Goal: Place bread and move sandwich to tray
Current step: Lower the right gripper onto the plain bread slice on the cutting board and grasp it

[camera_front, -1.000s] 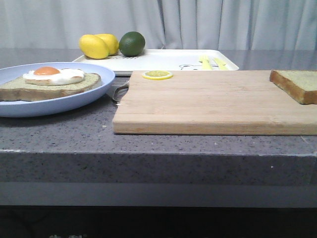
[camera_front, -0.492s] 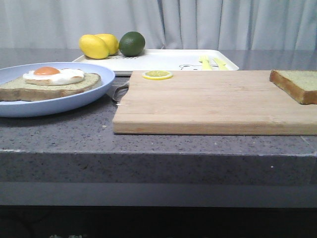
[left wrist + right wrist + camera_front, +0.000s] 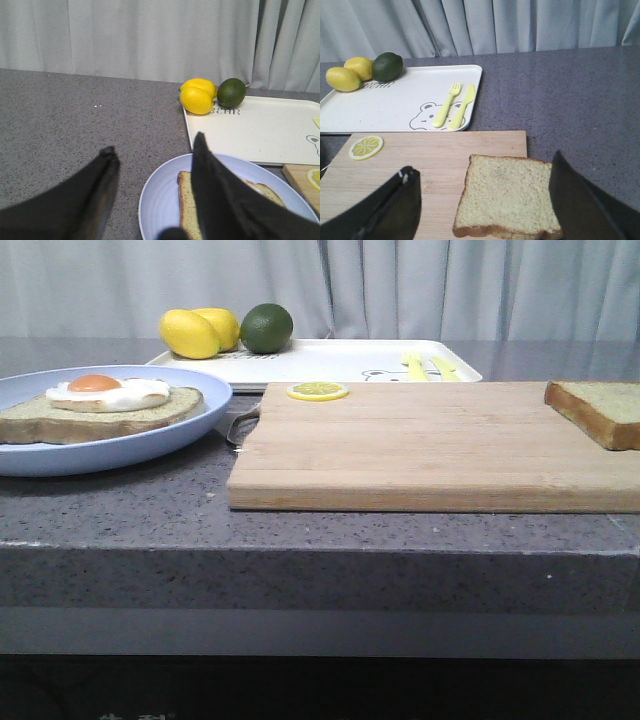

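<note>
The bread (image 3: pixel 600 410) lies flat at the right end of the wooden cutting board (image 3: pixel 430 445). In the right wrist view the bread (image 3: pixel 507 195) sits between the spread fingers of my right gripper (image 3: pixel 482 172), which is open and empty. The sandwich (image 3: pixel 100 405), a slice topped with a fried egg, lies on the pale blue plate (image 3: pixel 150 440) at the left. My left gripper (image 3: pixel 152 152) is open and empty above the plate's (image 3: pixel 160 200) near-left rim, with one finger over the slice (image 3: pixel 187 200). The white tray (image 3: pixel 340 360) lies at the back. Neither gripper shows in the front view.
Two lemons (image 3: pixel 200 332) and a lime (image 3: pixel 266 328) sit at the tray's far left corner. A yellow fork and knife (image 3: pixel 452 105) lie on the tray by the bear print. A lemon slice (image 3: pixel 318 391) lies on the board's far left corner.
</note>
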